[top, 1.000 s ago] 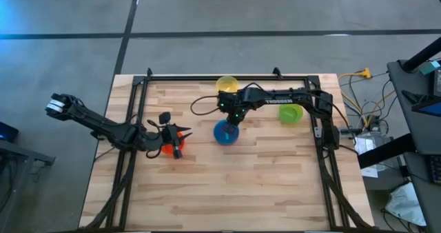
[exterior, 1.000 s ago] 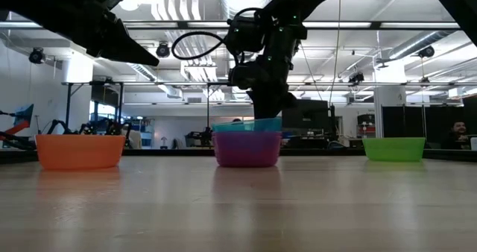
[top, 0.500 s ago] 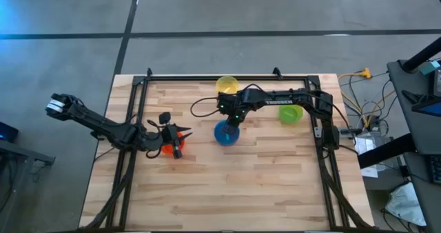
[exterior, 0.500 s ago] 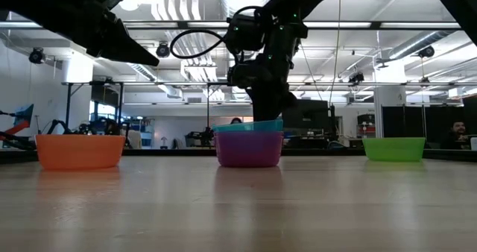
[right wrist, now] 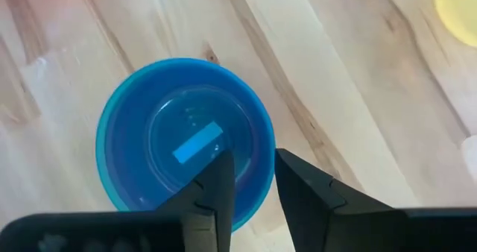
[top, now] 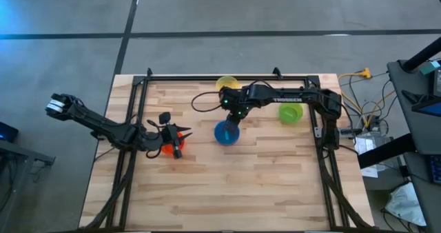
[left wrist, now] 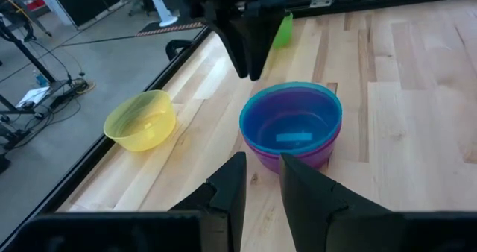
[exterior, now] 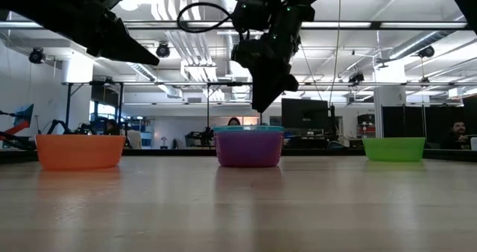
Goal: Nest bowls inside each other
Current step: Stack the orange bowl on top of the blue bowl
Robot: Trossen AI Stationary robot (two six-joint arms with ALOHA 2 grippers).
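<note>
A teal-blue bowl sits nested level inside a purple bowl at the table's middle. My right gripper hangs open above them, pointing down, clear of the rim. An orange bowl stands on the left, under my left gripper, which waits above it, narrowly open. A yellow bowl stands near the far edge, partly hidden by the right arm in the high view. A green bowl stands to the right. No pink bowl shows.
A black frame rail runs along the table's far edge and down both sides. A cable loops off the right arm. Bare wood fills the near half of the table.
My right gripper has risen straight up off the teal-blue bowl's rim. The teal-blue bowl, which stood tilted in the purple one, has dropped in and now sits level with only its rim showing above it.
</note>
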